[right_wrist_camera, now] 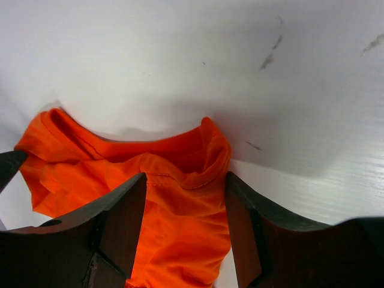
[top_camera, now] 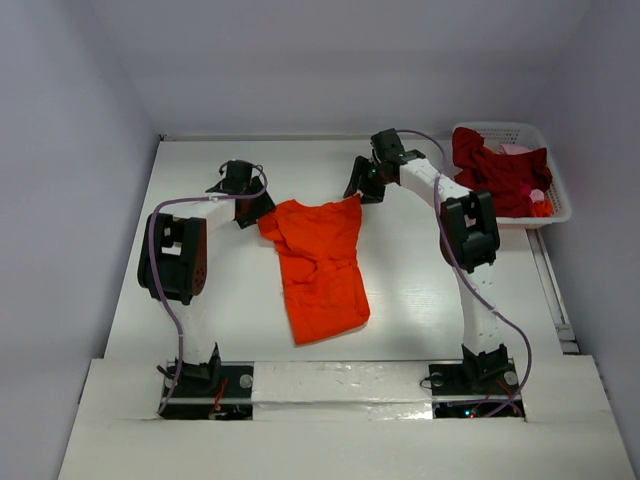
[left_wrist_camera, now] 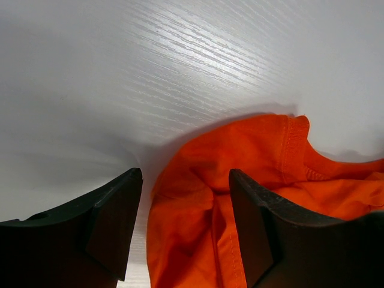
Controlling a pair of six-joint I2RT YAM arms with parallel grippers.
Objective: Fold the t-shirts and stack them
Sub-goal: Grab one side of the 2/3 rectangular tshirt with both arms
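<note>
A bright orange t-shirt [top_camera: 320, 265] lies crumpled and partly spread in the middle of the table. My left gripper [top_camera: 262, 212] is at its far left corner and my right gripper [top_camera: 358, 192] at its far right corner. In the left wrist view the gripper [left_wrist_camera: 185, 174] is open, with bunched orange cloth [left_wrist_camera: 198, 222] between its fingers [left_wrist_camera: 114, 222]. In the right wrist view the gripper [right_wrist_camera: 186, 177] is open too, straddling a curled hem of the orange shirt [right_wrist_camera: 180, 204]. Dark red shirts [top_camera: 495, 172] and a pinkish one [top_camera: 515, 150] lie in the basket.
A white lattice basket [top_camera: 556, 195] stands at the far right of the table, right of the right arm. Grey walls close in the table on the left, back and right. A metal rail [top_camera: 550, 290] runs along the table's right edge.
</note>
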